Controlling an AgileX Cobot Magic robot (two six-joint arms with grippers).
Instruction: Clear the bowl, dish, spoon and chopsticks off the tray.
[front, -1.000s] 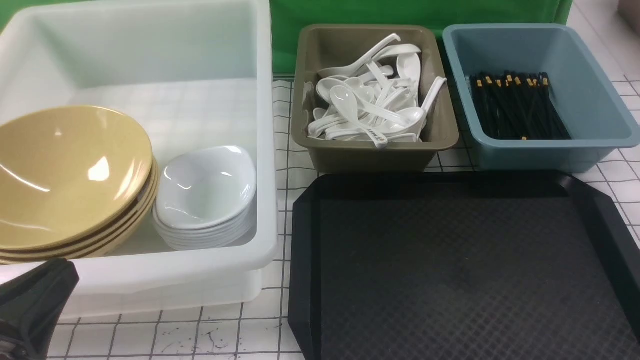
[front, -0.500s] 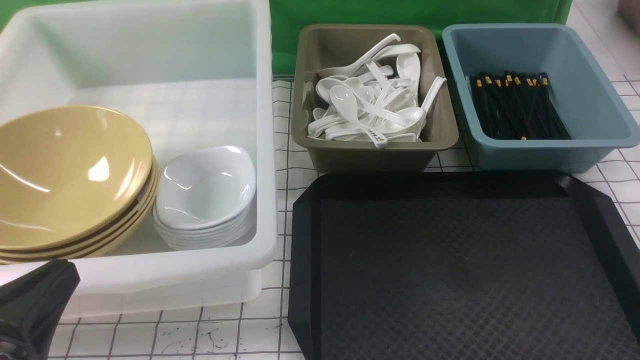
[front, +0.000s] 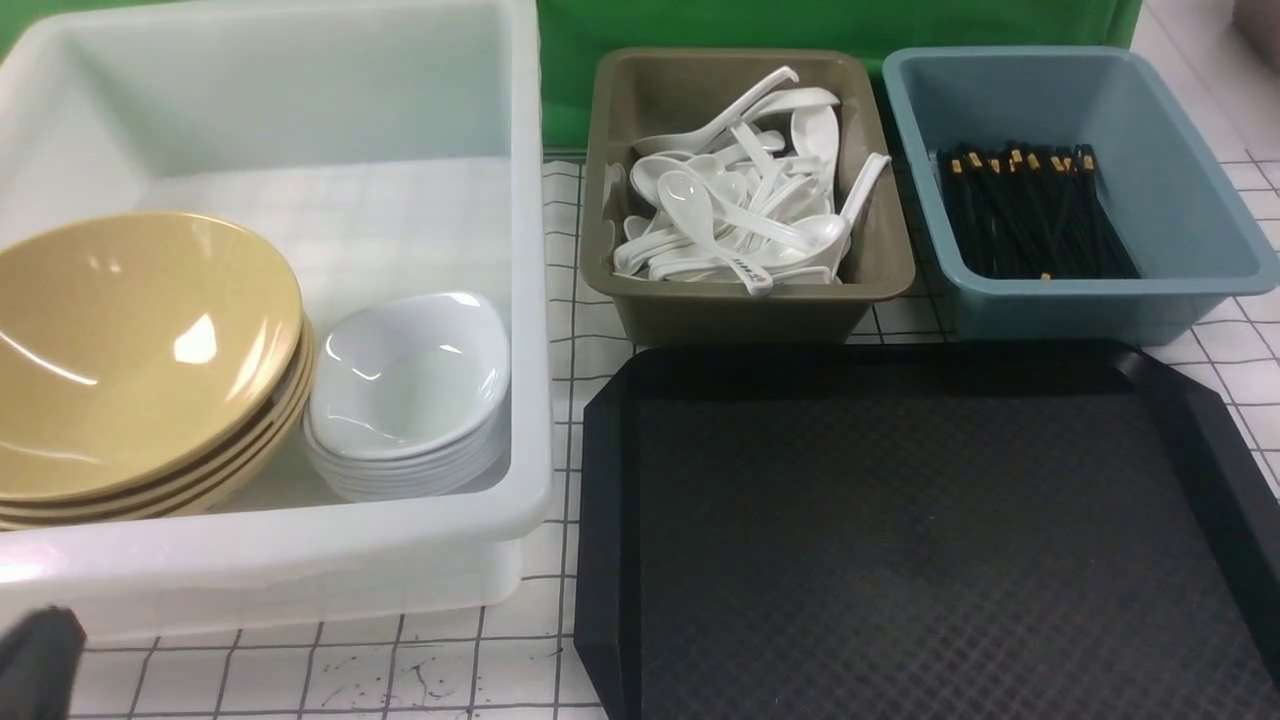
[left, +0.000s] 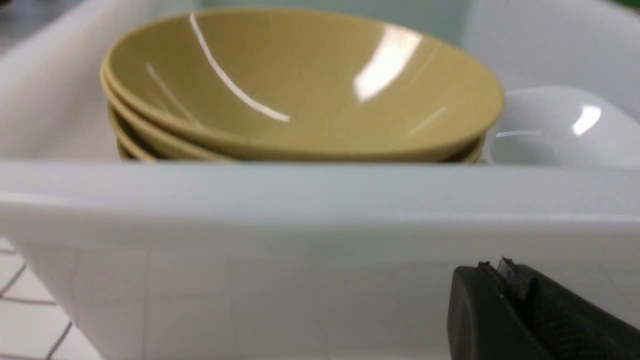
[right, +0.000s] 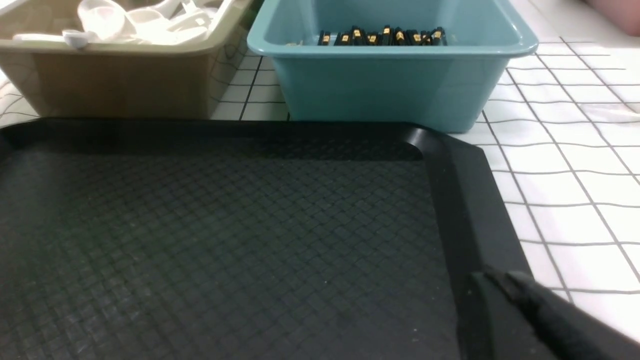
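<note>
Left gripper has dropped back since a second ago: then a big dark mass at the lower left corner of the front view, now only a sliver at that corner. Nothing else has shifted. In the left wrist view its tip sits low outside the near wall of the white bin, apart from it; cannot tell whether the jaws are open or closed, though nothing seems to be between them.

Tray bare across its whole visible textured surface. Bowl tops the yellow stack inside the white bin, with the white dishes stacked just beside it. Marked spoon lies at the near edge of the pile in the olive bin. Chopsticks in the blue bin, among others; the particular pair can't be picked out.

Right gripper shows only as a dark edge over the tray's rim; jaw state not visible.

Judgement: clearing looks complete; the left arm's retreat reads as the withdrawal after a last drop-off. Counter between the bins holds no stray piece.
</note>
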